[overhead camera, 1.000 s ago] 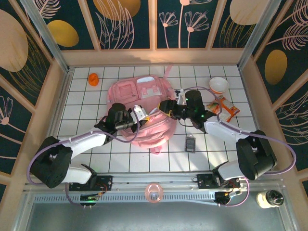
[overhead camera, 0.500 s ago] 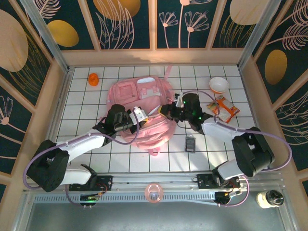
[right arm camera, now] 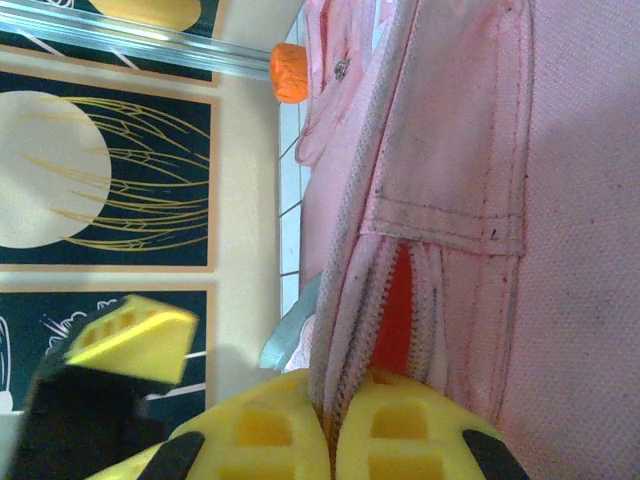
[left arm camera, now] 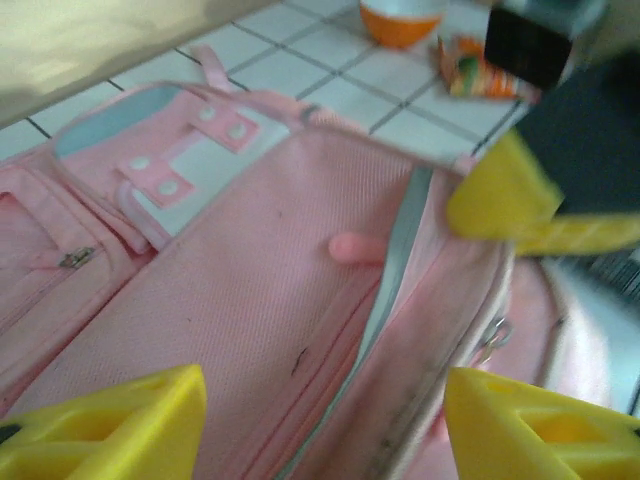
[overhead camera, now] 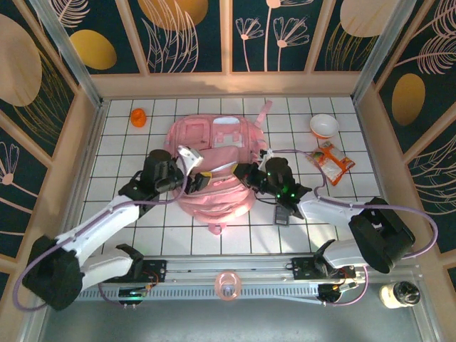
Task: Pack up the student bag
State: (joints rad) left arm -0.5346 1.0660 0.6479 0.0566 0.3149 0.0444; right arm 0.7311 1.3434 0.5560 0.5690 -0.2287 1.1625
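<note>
The student bag (overhead camera: pixel 214 167) lies flat around the middle of the worktop (overhead camera: pixel 114 142), somewhat toward the far edge, front pockets facing up. I judge it soft and light, a floppy fabric thing that will sag and fold rather than lift as one piece, so a pinch only drags the layer it catches. The firmer places to hold look like the stitched zip edge, the straps and the top loop; the clear panel and smooth pocket faces would likely slip. My right gripper (overhead camera: pixel 242 172) has its jaws pressed together on the zip edge of the bag, and in the right wrist view the seam runs straight down between the two yellow pads (right arm camera: pixel 270 430). My left gripper (left arm camera: pixel 325 440) hangs just above the pink fabric (left arm camera: pixel 250 300) with its jaws spread wide and nothing between them. I cannot tell whether the right jaws have the zip pull itself or only cloth beside it. A red strip (right arm camera: pixel 398 300) shows in the parted zip, and what it is I cannot say. The bag's inside is hidden, the left wrist view is blurred, and the right arm partly covers a small dark thing (overhead camera: pixel 282 214) beside the bag.
</note>
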